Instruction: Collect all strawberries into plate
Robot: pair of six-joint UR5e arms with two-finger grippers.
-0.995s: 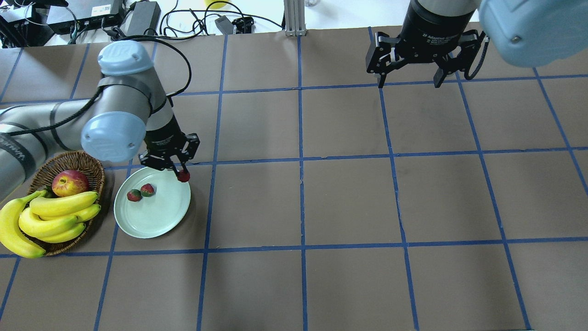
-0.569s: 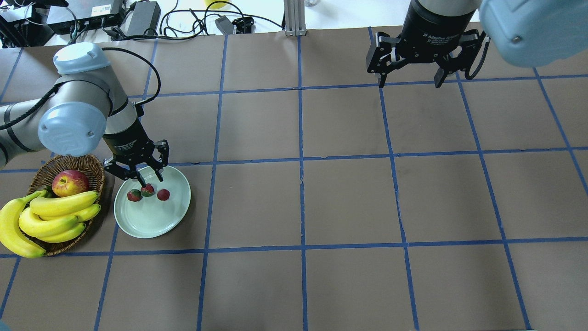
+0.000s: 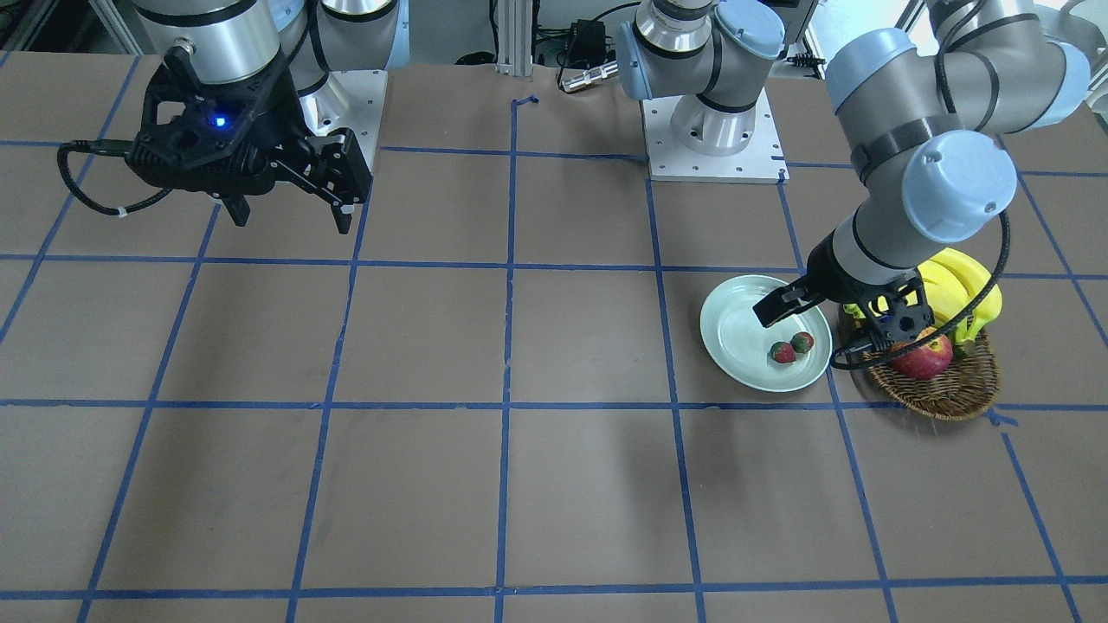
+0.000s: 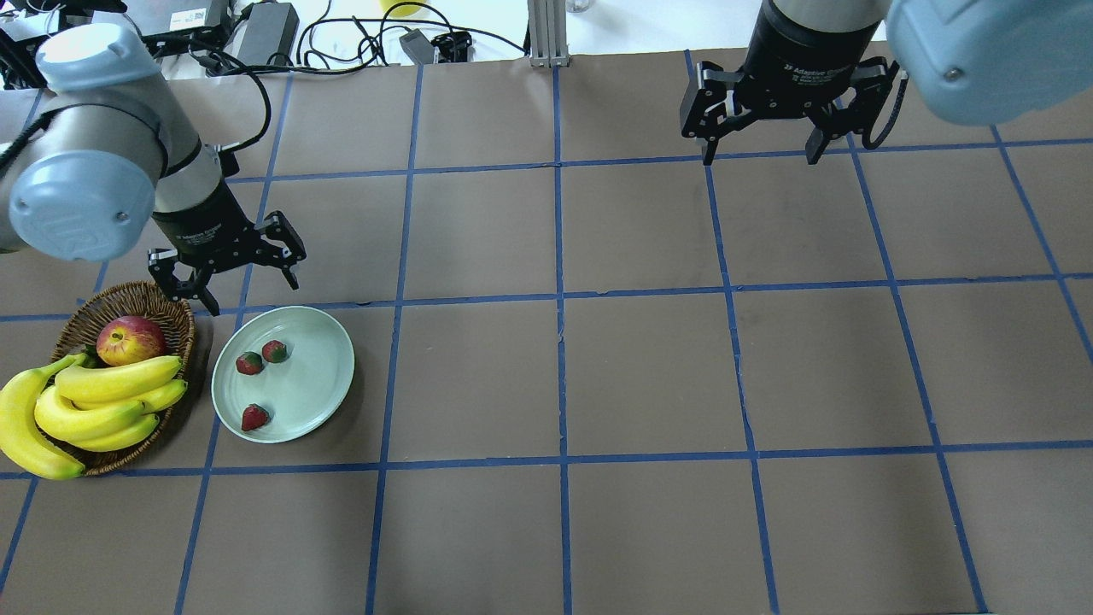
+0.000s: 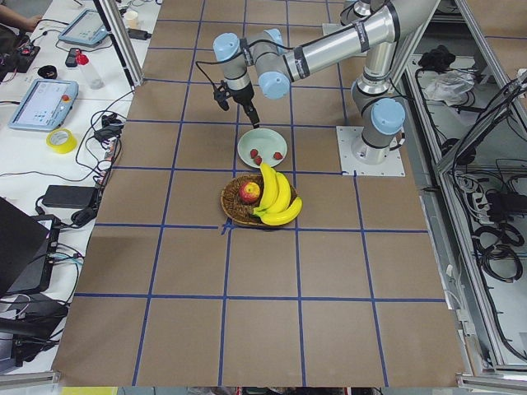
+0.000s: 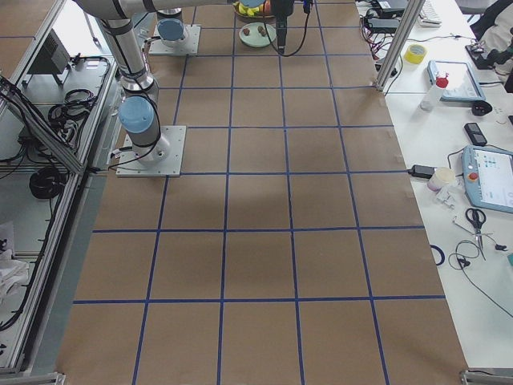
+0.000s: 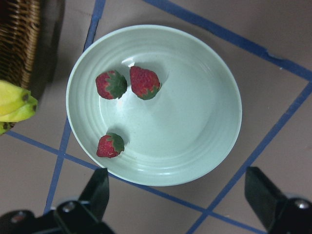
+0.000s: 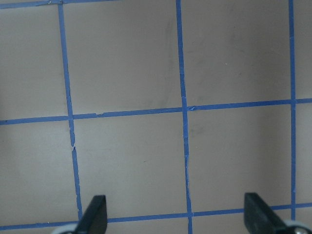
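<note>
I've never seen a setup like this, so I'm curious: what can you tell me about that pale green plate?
The plate is round, shallow and pale mint green, glossy like glazed ceramic, with faint rings near its rim. It lies flat on the brown table, beside a wicker basket but not touching it. Three strawberries rest in it: two close together, one apart near the edge.

The left gripper (image 4: pixel 250 293) is carried pointing steeply downward with its fingers (image 7: pixel 97 191) spread wide apart, and the right gripper (image 4: pixel 759 156) is likewise hung pointing downward, its fingers (image 8: pixel 95 213) parted just as widely, nothing being touched by either pair.
</note>
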